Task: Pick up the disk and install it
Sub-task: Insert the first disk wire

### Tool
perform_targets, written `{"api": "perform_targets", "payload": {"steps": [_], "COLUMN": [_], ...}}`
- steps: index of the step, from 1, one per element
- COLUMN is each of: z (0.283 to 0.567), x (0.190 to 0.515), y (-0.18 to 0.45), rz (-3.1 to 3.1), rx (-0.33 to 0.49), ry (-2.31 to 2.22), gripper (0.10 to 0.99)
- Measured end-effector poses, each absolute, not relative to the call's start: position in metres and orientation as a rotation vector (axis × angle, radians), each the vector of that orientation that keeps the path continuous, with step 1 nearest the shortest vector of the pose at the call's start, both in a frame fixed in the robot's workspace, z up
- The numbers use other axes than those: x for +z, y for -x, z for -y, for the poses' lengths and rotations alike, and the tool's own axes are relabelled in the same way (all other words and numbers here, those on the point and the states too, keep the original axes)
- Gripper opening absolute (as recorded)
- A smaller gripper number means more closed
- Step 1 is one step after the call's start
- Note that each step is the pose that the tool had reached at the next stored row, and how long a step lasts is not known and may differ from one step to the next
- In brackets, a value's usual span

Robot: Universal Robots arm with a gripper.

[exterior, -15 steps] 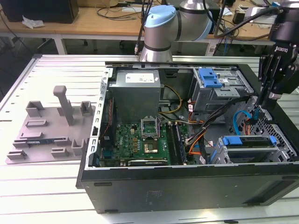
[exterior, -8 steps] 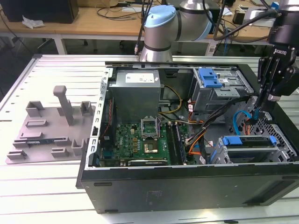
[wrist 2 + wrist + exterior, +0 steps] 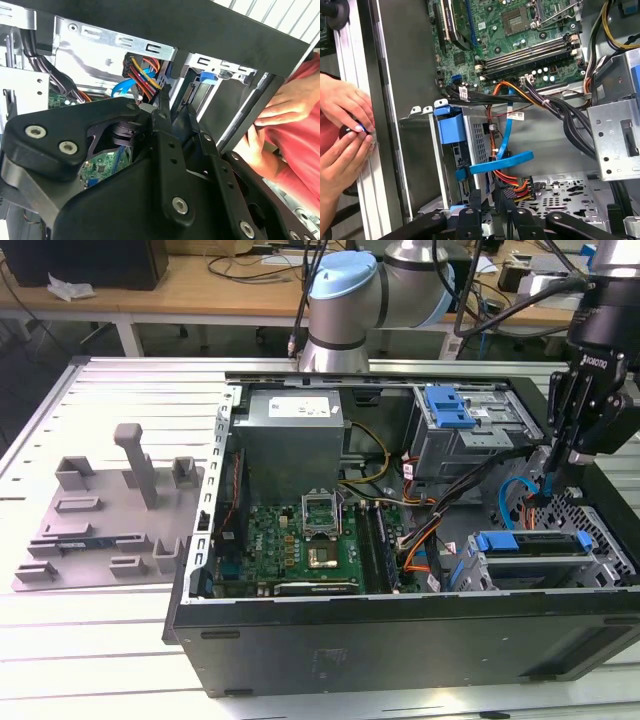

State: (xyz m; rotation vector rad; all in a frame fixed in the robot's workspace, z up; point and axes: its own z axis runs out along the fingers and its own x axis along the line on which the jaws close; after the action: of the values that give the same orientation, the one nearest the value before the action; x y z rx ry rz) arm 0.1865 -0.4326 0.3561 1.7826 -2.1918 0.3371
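One disk point(image 3: 535, 552) lies just beside the hand point(image 3: 547, 495); cannot tell its grip.

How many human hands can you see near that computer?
2. In the first wrist view, one person's hand lies just outside the dark metal computer case's wall; the second hand is right beside it, fingertips nearly meeting. Others could be hidden beyond the frame.

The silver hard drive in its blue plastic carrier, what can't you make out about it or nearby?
Silver hard drive in blue plastic carrier: label hidden, edge-on inside the grey metal cage, first wrist view.
Its body, exterior view: covered by that cage.
Small dark item in the person's hands, first wrist view: too small, partly covered by them.
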Motion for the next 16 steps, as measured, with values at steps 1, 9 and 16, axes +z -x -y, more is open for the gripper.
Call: {"api": "perform_targets", "payload": {"steps": [1, 9, 16], "z": [0.4326, 0.4241, 0.4237], "x": [0.3545, 0.3478, 0.3451], "y": [-0.1865, -0.1866, -0.1865], "rz": [2.192, 2.181, 2.170], "rx": [0.337, 0.341, 0.354], "ry": [-1.783, -1.798, -1.805], "gripper": [0.294, 0.294, 0.294]}}
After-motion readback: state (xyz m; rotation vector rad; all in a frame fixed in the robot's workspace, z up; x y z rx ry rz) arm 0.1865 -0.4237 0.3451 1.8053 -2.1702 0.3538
